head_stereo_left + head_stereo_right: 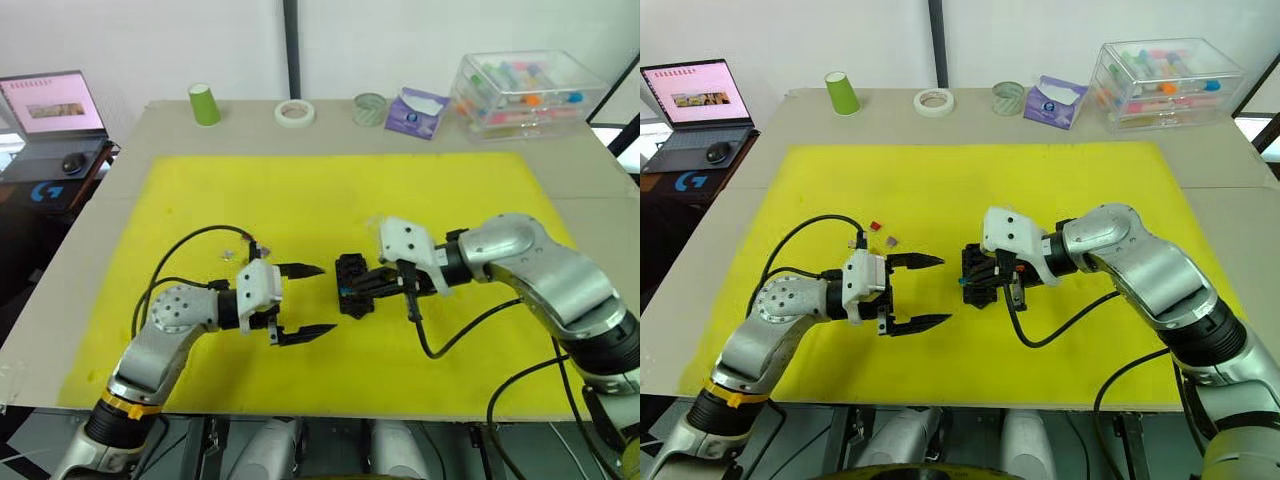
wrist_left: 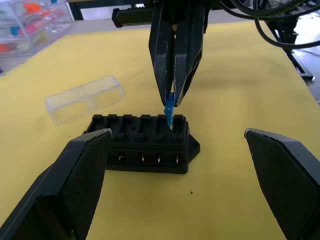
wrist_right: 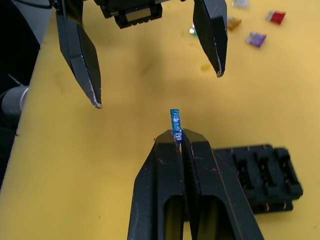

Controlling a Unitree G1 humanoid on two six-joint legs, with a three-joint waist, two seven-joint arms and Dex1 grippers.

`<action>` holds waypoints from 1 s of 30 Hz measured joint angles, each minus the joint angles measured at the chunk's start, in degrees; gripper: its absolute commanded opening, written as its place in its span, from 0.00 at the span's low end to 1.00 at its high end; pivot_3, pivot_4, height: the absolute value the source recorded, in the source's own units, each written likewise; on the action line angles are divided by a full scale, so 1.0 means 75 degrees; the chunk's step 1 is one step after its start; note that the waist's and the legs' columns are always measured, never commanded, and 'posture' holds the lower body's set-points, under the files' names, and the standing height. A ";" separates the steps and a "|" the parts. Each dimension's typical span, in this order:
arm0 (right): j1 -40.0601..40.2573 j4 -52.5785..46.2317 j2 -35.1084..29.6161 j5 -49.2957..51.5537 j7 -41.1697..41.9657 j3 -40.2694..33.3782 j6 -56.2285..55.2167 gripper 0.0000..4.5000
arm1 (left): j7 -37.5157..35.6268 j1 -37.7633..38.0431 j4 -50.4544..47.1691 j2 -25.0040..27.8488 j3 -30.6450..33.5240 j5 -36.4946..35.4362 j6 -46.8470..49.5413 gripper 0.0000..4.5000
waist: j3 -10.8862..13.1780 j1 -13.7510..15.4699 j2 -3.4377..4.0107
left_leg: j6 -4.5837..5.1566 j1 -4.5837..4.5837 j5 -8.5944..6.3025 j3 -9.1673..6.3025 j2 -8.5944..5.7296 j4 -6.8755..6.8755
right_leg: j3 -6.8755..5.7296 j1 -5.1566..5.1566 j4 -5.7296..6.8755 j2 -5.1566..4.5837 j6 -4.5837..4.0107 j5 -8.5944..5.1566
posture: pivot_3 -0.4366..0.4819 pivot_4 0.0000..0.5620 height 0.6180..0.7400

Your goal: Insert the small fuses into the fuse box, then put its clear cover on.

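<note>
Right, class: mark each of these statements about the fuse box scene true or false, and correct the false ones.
1. The right gripper pinches a blue fuse. True.
2. The left gripper is shut on a red fuse. False: it is open and holds nothing.
3. The clear cover is already on the fuse box. False: it lies on the yellow mat beside the box.
4. Loose fuses lie on the mat. True.

Left end effector [image 1: 925,292]: fingers wide apart, over the yellow mat [image 1: 940,190].
Right end effector [image 1: 975,280]: at the small black plastic fuse box [image 1: 980,276].
Tiny fuses [image 1: 882,233]: red and grey, on mat.
</note>
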 measured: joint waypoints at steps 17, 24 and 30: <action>0.0581 -0.0058 -0.0223 -0.0083 -0.0148 -0.0294 -0.0086 0.00 | 0.0003 -0.0519 0.0771 -0.0508 -0.0715 0.0506 -0.0303 0.99 | 0.0000 0.0010 -0.0001 | 0.0000 0.0002 0.0000 0.0000 0.0004 0.0002 | -0.0005 0.0007 -0.0004 0.0003 0.0000 0.0000 | 0.48 0.27 1.00; 0.0581 -0.0103 -0.0224 -0.0026 -0.0152 -0.0332 -0.0055 0.00 | 0.0015 -0.0535 0.0825 -0.0517 -0.0720 0.0523 -0.0314 0.99 | 0.0000 0.0010 -0.0001 | 0.0000 0.0002 0.0000 0.0000 0.0004 0.0002 | -0.0006 0.0007 -0.0004 0.0003 0.0000 0.0000 | 0.48 0.27 1.00; 0.0627 -0.0101 -0.0230 -0.0279 -0.0151 -0.0305 -0.0363 0.00 | 0.0107 -0.0540 0.0836 -0.0539 -0.0741 0.0607 -0.0314 0.99 | 0.0000 0.0011 -0.0001 | 0.0000 0.0002 0.0000 0.0000 0.0004 0.0002 | -0.0006 0.0007 -0.0005 0.0003 0.0000 0.0000 | 0.48 0.27 1.00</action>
